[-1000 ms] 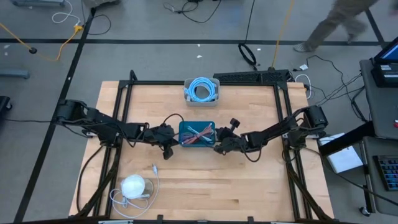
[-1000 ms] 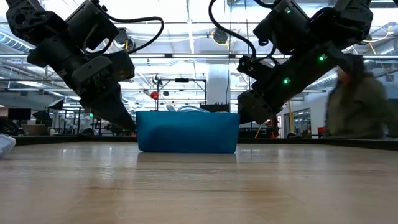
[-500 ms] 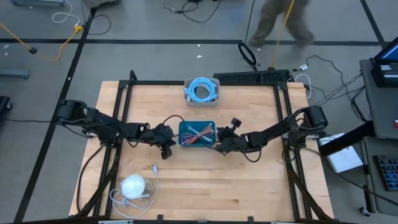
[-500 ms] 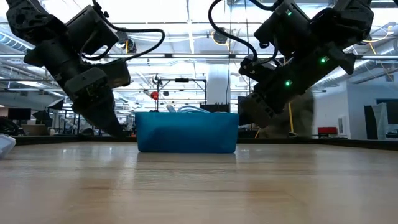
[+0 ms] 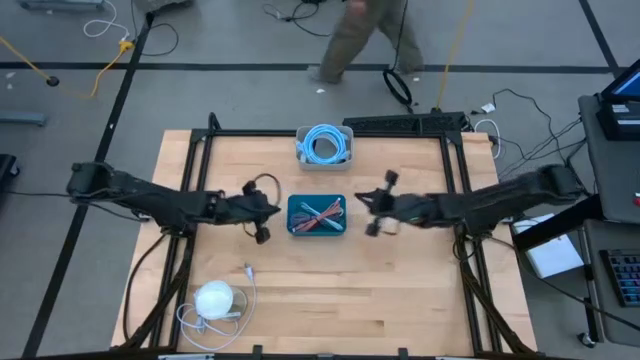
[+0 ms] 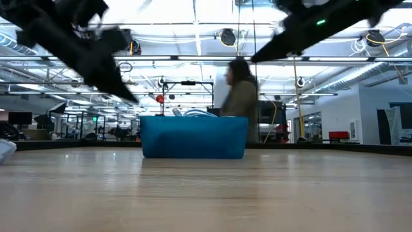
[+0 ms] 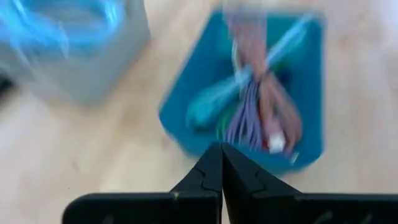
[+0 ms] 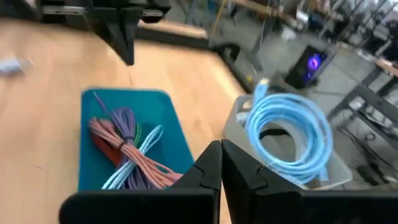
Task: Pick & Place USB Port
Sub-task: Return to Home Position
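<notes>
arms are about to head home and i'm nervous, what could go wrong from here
1. The left tool and right tool, both shut, flank the blue bin; a sideways swing might nudge it.
2. The white charger has a loose cable lying near the left arm's side, and it could snag.
3. A person is just beyond the table's far edge, possibly within reach of an arm.

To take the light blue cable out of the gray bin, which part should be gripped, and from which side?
Grip the light blue cable on one side of its coil, across the bundled loops, coming straight down from above. It lies coiled in the open-topped gray bin, whose walls block any sideways approach. The coil's hollow middle probably leaves room to pinch the ring.
</notes>
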You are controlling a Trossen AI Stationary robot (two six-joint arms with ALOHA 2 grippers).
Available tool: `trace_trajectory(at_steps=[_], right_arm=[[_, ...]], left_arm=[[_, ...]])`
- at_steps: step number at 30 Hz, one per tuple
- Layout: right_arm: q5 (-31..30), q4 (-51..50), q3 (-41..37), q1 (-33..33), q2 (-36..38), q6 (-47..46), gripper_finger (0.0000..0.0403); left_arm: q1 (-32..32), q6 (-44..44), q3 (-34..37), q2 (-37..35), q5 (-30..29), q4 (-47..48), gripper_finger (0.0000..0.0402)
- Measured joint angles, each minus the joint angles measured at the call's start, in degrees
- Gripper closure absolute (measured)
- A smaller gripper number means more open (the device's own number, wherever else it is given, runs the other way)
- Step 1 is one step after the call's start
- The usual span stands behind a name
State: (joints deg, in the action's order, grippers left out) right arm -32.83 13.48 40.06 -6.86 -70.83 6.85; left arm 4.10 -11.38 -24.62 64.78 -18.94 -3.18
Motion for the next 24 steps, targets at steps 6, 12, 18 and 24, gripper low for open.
trace_trajectory(at_steps=[6,12,18,24], right_arm=[[1.55,6.15,-16.65,-1.18,24.07,-0.59,0.0403],[2.95,11.29,-30.96,-3.95,40.83,-1.38,0.0403],[4.44,9.37,-34.47,-6.94,44.34,-1.46,0.0403],[4.69,7.50,-34.50,-8.01,44.33,-1.47,0.0403]], left_arm=[[0.00,9.41,-0.02,-18.36,-0.21,5.05,0.0402],[0.00,11.48,0.74,-34.89,2.03,14.64,0.0402],[0.00,9.53,7.37,-48.45,6.42,19.58,0.0402],[-0.08,5.88,15.30,-59.54,6.67,20.33,0.0402]])
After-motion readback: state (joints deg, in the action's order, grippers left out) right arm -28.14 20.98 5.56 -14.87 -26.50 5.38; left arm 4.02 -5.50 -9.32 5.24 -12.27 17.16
